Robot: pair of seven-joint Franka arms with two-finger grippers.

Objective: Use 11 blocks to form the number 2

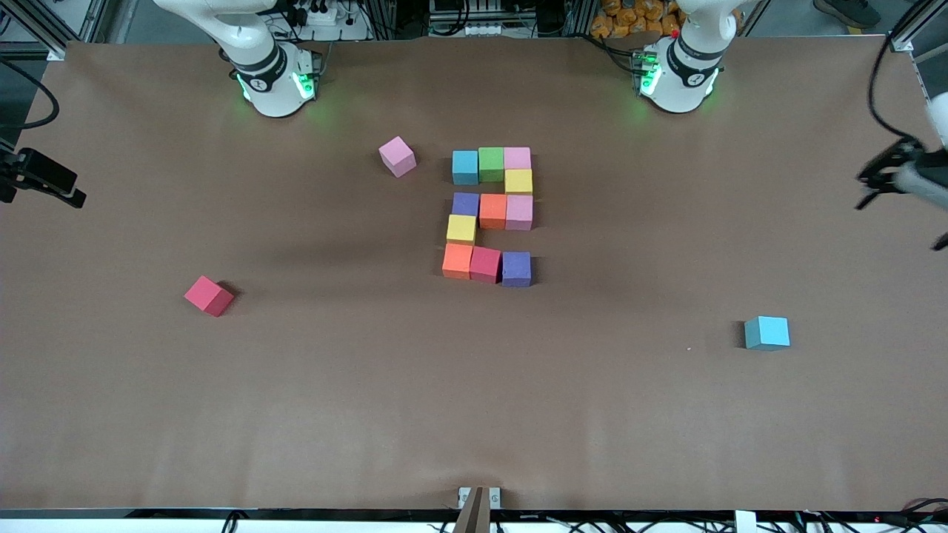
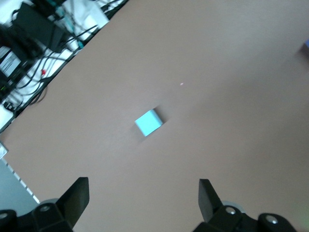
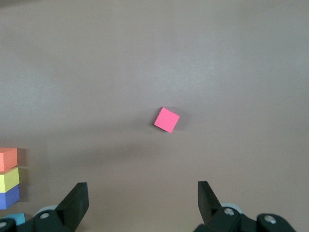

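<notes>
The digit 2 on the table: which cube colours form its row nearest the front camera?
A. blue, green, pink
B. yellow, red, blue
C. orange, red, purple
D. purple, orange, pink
C: the lowest row in the front view holds an orange cube, a red cube and a purple cube.

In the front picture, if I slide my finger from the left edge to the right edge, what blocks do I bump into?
Red block → lone pink block → the number 2 made of blocks → light blue block.

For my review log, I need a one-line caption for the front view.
Eleven coloured blocks form the number 2 mid-table; pink, red and blue spare blocks lie scattered around it.
</notes>
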